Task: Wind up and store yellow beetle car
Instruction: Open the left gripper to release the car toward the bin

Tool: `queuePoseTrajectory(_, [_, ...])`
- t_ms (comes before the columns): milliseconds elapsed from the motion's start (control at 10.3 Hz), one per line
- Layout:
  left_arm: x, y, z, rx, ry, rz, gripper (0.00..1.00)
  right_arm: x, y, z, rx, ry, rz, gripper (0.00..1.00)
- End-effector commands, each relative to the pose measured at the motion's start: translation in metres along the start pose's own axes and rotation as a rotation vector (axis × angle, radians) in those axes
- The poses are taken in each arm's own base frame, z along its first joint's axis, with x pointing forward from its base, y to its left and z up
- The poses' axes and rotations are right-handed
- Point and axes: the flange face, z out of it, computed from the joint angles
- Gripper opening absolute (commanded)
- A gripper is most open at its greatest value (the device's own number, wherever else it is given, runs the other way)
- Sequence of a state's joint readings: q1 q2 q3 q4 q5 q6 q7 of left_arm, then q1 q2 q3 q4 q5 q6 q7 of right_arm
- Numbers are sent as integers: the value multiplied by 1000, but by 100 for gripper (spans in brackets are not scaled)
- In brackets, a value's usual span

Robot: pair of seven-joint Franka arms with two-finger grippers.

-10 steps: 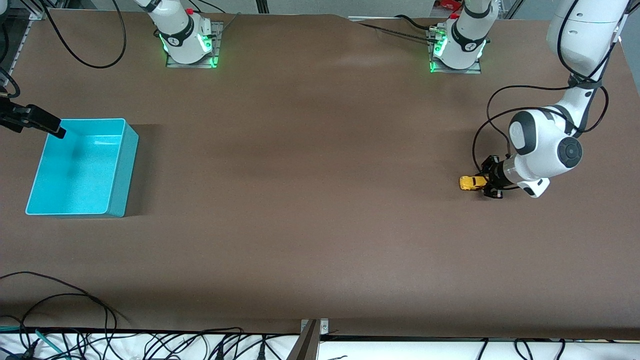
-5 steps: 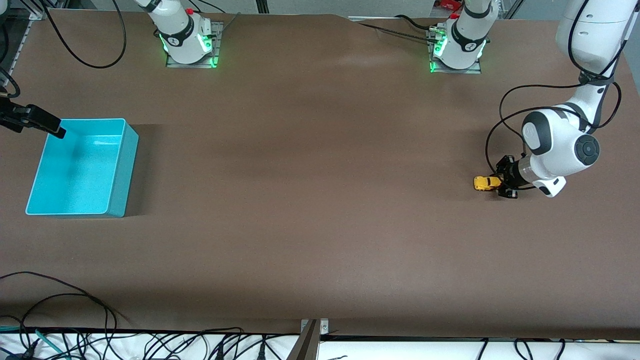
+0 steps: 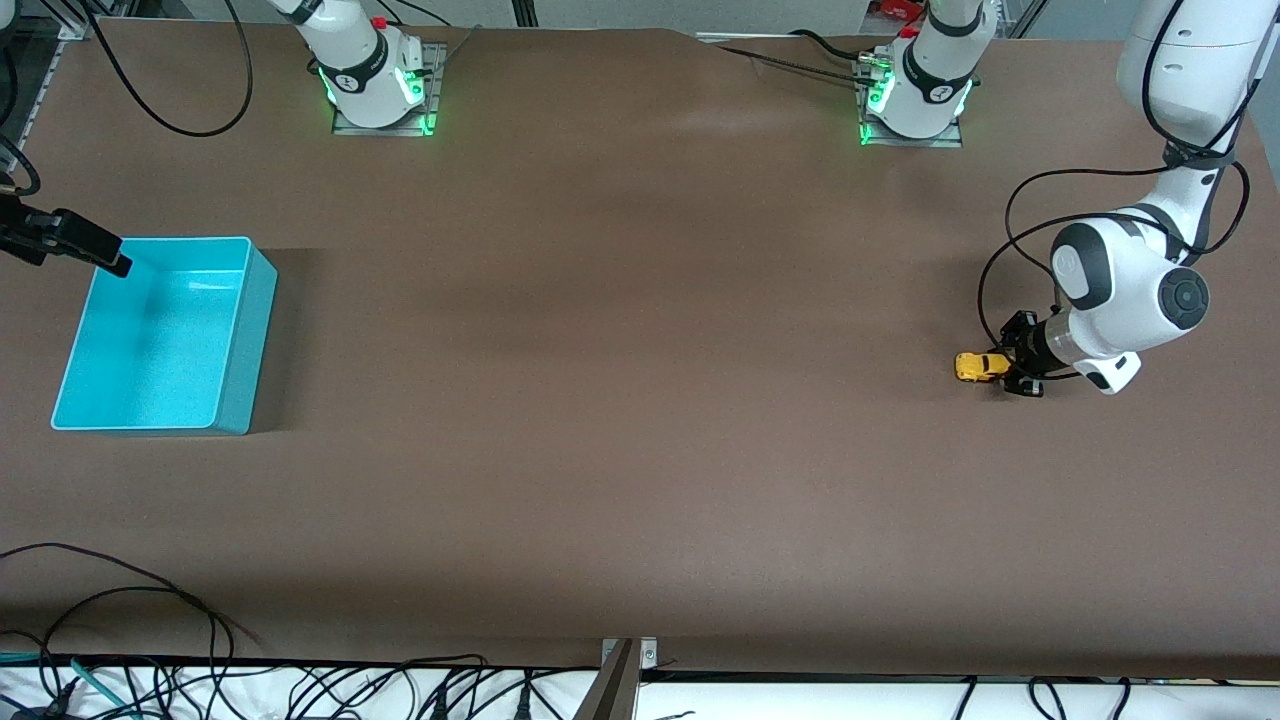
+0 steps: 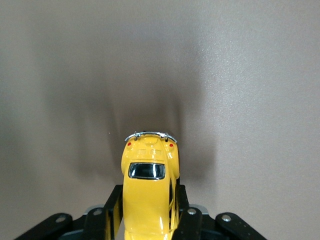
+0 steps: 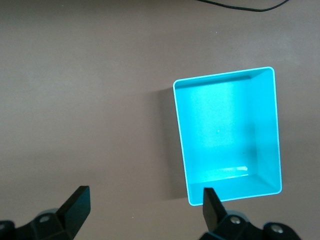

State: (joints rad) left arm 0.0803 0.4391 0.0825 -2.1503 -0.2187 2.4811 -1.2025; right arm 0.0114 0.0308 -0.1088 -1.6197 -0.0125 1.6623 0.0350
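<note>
The yellow beetle car (image 3: pixel 975 367) sits low on the brown table at the left arm's end. My left gripper (image 3: pixel 1010 360) is shut on it, and the black fingers (image 4: pixel 113 210) press both sides of the yellow beetle car (image 4: pixel 147 165). Its rear window and bumper point away from the left gripper (image 4: pixel 147 215). The turquoise bin (image 3: pixel 245 340) stands at the right arm's end with nothing in it. My right gripper (image 3: pixel 105 255) waits, open, over the bin's corner. In the right wrist view the right gripper (image 5: pixel 145 210) holds nothing, with the bin (image 5: pixel 225 135) below it.
Both arm bases (image 3: pixel 375 80) (image 3: pixel 915 90) glow green along the table's far edge. Loose black cables (image 3: pixel 120 620) lie at the near edge by the right arm's end. A wide stretch of brown table (image 3: pixel 620 380) separates the car and the bin.
My left gripper has drawn the car along the table toward the left arm's end, still shut on it. The right arm has not moved.
</note>
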Motion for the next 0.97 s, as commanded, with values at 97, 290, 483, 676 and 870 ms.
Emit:
queuePoseTrajectory(97, [16, 2, 35, 15, 27, 17, 92, -1, 2, -8, 19, 0, -3, 100])
queuePoseTrajectory(290, [15, 3, 33, 13, 27, 17, 99, -1, 2, -8, 19, 0, -3, 100])
queuePoseTrajectory(483, [13, 4, 31, 12, 27, 21, 99, -1, 2, -7, 18, -2, -4, 100])
queuePoseTrajectory(676, [9, 4, 14, 17, 15, 30, 99, -1, 2, -8, 19, 0, -3, 100])
queuePoseTrajectory(870, [2, 6, -20, 3, 10, 55, 99, -1, 2, -8, 19, 0, -2, 100])
